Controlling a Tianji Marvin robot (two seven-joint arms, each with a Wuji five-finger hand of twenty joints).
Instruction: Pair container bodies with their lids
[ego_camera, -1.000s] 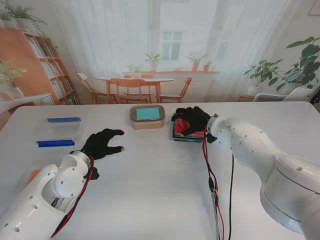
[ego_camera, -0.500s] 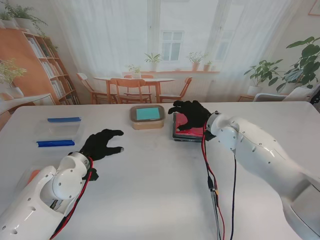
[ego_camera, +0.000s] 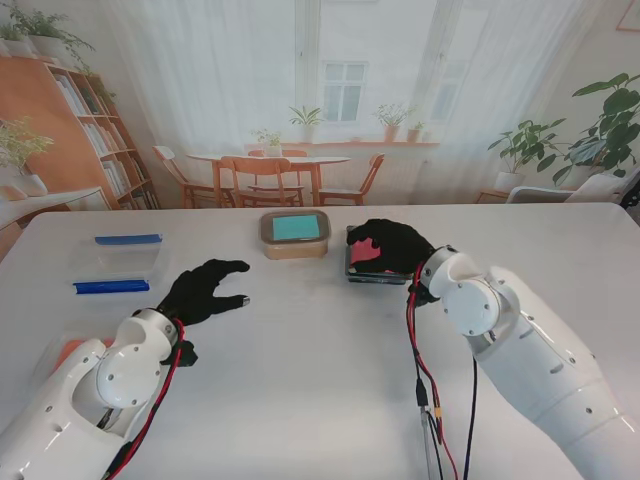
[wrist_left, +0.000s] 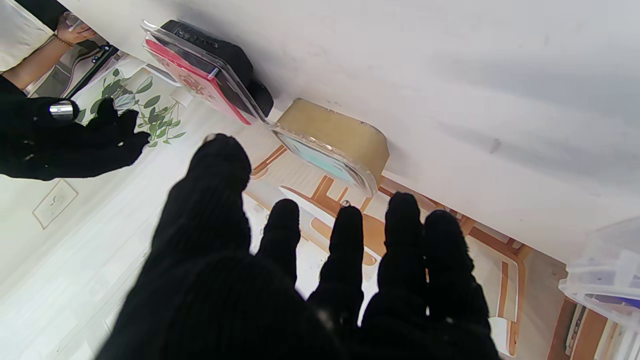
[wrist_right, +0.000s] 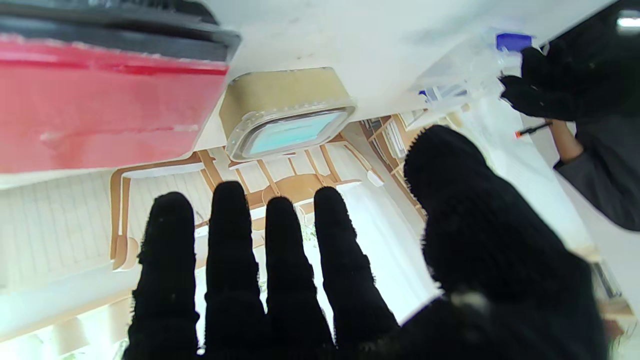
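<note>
Right hand (ego_camera: 393, 245) hovers over the red box (ego_camera: 362, 254), fingers spread, hiding most of it. Left hand (ego_camera: 203, 287) hovers spread above the table (ego_camera: 320, 370), holding nothing.

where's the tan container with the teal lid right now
In the stand view the tan container sits on the far middle of the table, just left of the red-lidded black box under the right hand, lid on.
</note>
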